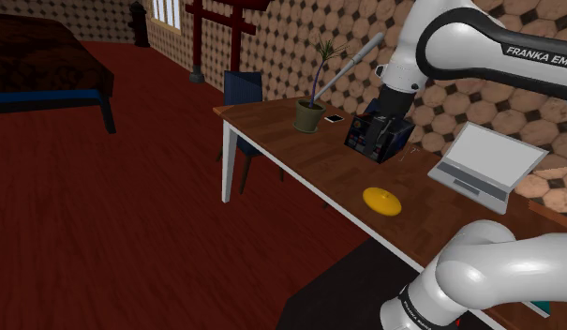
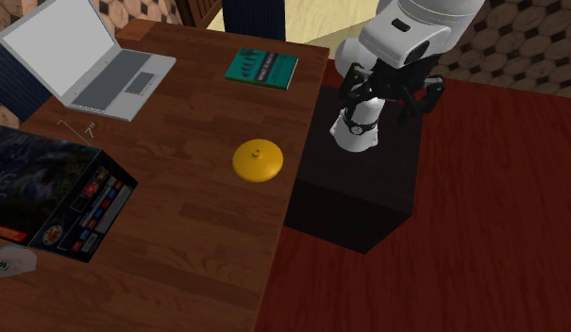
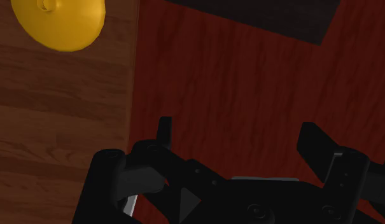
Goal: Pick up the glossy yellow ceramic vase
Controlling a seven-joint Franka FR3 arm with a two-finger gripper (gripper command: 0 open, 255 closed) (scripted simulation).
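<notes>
The vase [image 1: 382, 201] is a flat, glossy yellow disc-shaped piece with a small knob on top. It lies on the brown wooden table [image 1: 300, 159] near the front edge, also seen from above [image 2: 258, 160]. In the wrist view the vase [image 3: 57, 22] sits on the table [image 3: 57, 159], well off to one side of my gripper [image 3: 238, 133]. The gripper is open, its two black fingers wide apart with nothing between them. It hangs high above the red floor, just past the table's edge. In the shoulder view the gripper [image 1: 389, 122] is up in front of the black box.
An open grey laptop [image 1: 487, 159] and a black printed box [image 1: 377, 136] stand behind the vase. A potted plant [image 1: 309, 114] and a phone [image 1: 334, 118] sit at the table's far end. A teal book [image 2: 261, 68] lies near the dark stand [image 2: 359, 189]. A blue chair [image 1: 242, 89] stands beyond the table.
</notes>
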